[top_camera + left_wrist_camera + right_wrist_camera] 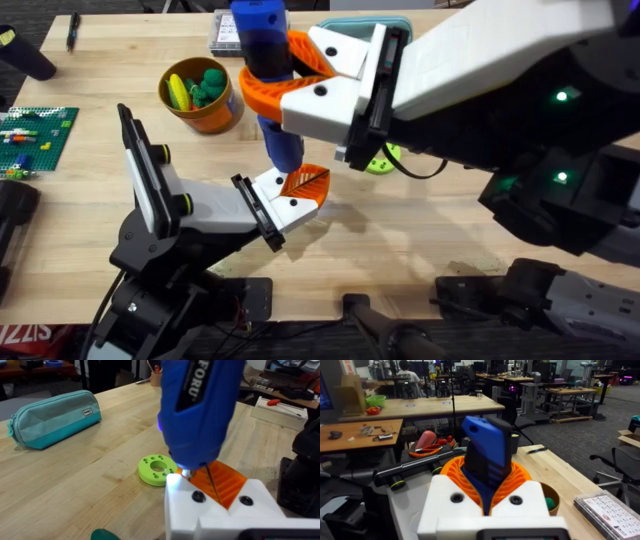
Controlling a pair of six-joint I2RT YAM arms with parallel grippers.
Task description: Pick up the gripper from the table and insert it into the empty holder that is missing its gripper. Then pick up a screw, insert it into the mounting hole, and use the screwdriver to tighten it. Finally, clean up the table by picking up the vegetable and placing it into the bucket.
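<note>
Now, a line-by-line account of the tightening step.

Step in hand: my judgement is screw tightening; the small white plastic gripper with its orange ribbed finger (295, 192) already sits on the end plate of the small black arm with a white wrist, the holder (205, 212), near the middle of the wooden desk (420, 240).

Right jaws: the right gripper (290, 75), white with orange ribbed pads, is closed around the body of the thick dark-blue cylindrical screwdriver (268, 70), holding it upright.

Screwdriver tip: in the left wrist view the thin bit (211, 480) runs down onto the orange finger between two dark screw heads; whether it is seated in a screw I cannot tell.

Left jaws: the left gripper (220, 497) is just below the tool, but I cannot tell how far it is open.

Doing it well: keep the tool vertical, press lightly, stop once snug, and keep the holder steady.

Bucket: the small orange-brown round bucket (202, 95), at ten o'clock from the holder, already holds yellow and green toy vegetables (195, 87).

Nearby: a lime-green plastic ring (157, 469) lies just beside the work, at two o'clock.
</note>
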